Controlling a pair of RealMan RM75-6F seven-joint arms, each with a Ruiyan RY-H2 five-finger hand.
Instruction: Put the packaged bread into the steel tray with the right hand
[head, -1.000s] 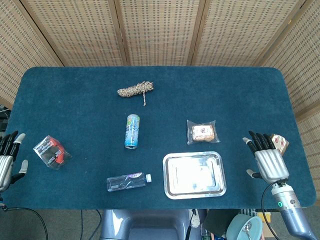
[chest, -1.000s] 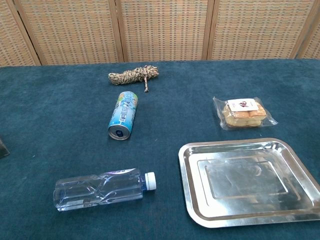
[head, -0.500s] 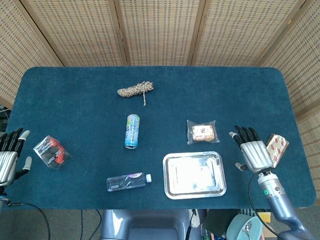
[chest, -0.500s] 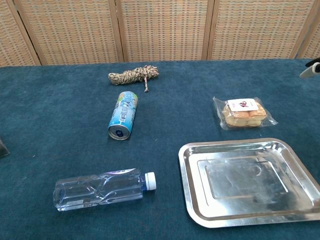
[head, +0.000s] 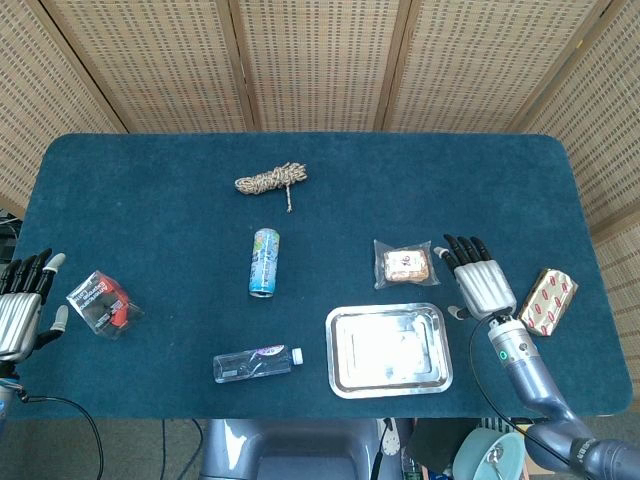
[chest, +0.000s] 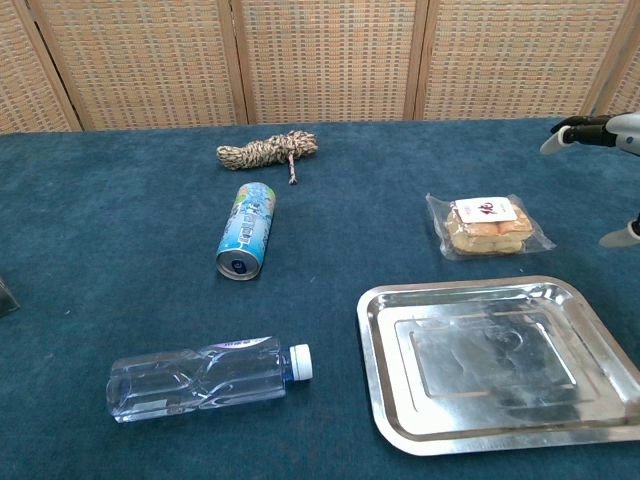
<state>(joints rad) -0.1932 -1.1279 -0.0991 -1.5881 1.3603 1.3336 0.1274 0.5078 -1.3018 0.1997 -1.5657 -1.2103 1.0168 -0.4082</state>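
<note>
Your right hand hangs empty with fingers spread, just right of the packaged bread, not touching it. The bread lies flat on the table, just above the steel tray and outside it. Risks: the slick wrapper may slide away if you push from the side; pinch only the film edge and it could slip out mid-lift. Come in low and you may knock the tray rim. Your left hand sits empty, fingers apart, at the far left edge beside a red-and-black packet
</note>
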